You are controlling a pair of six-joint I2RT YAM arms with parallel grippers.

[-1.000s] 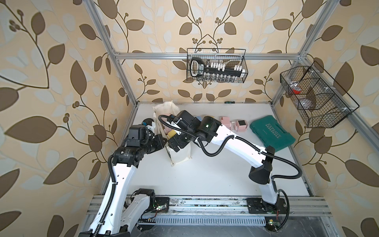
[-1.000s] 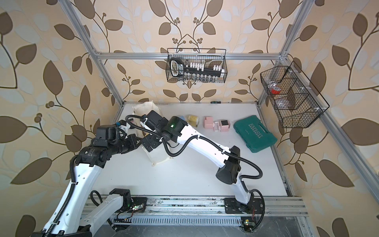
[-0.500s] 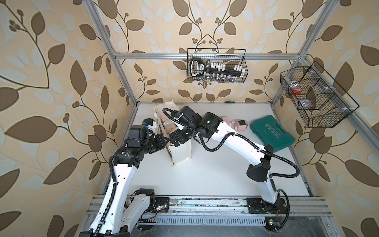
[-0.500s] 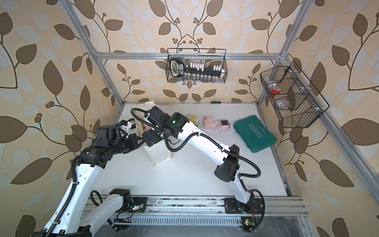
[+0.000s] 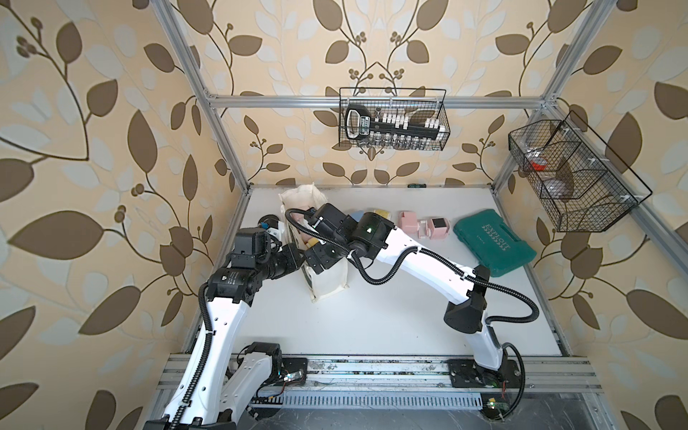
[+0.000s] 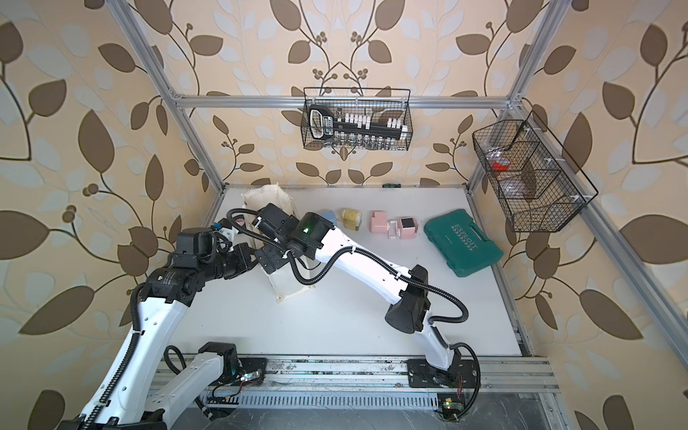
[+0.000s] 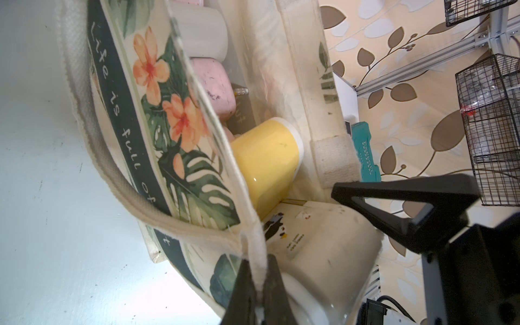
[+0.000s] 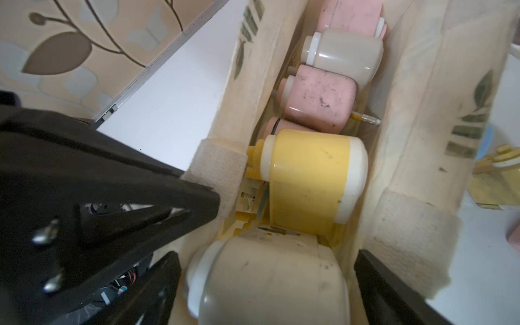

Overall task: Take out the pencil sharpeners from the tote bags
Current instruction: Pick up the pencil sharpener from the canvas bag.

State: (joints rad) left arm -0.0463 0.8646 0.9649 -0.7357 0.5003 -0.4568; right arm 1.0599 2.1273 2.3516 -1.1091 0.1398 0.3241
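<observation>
Right end effector (image 8: 281,267) is spread wide, empty, straddling the cream-grey sharpener (image 8: 267,281) directly below it inside the tote bag (image 5: 327,275); the bag's rim is kept pinched by the left end effector (image 7: 257,284).

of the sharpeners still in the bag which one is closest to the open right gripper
The big cream-grey pencil sharpener, lying directly between the right gripper's spread jaws at the tote bag's mouth. The yellow sharpener lies just beyond it; the pink ones lie deeper still.

The flat teal case (image 5: 494,242) on the desk (image 5: 372,320) bears "EXPLOIT" in white letters, readable in both top views. The tote bag (image 7: 157,118) shows white script, "Life is full of", on its dark green band; the rest is hidden.
</observation>
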